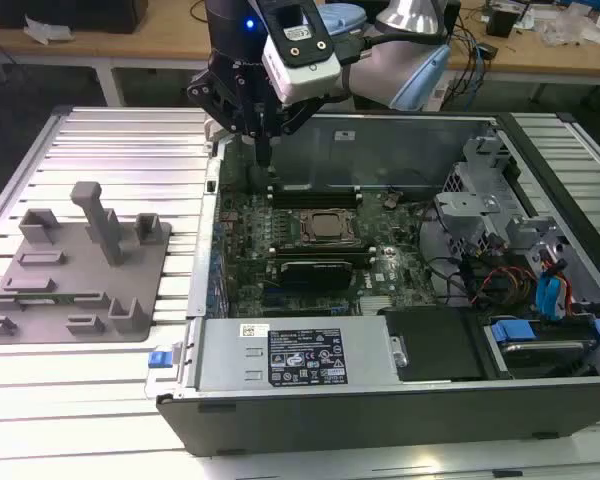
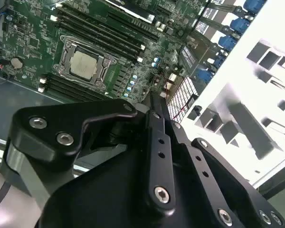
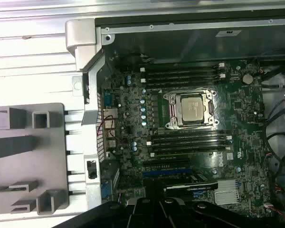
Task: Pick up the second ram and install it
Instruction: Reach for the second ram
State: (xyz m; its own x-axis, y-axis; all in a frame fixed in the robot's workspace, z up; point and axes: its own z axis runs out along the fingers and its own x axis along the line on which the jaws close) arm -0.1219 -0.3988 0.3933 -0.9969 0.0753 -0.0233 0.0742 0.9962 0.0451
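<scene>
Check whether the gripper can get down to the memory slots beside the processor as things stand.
Probably yes. The case lies open on top, the gripper hangs above a corner of the board, and nothing appears to stand over the memory slots beside the processor.

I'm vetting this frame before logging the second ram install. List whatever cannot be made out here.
Gripper: whether it holds anything. It is dark against a dark background in the exterior view, and its own body covers its tip in both wrist views.
Memory slots: whether a stick is seated. They are too small and dark in the first wrist view.
Gray fixture: cut off by the first wrist view's edge. What lies in its grooves is too small in the exterior view.
</scene>
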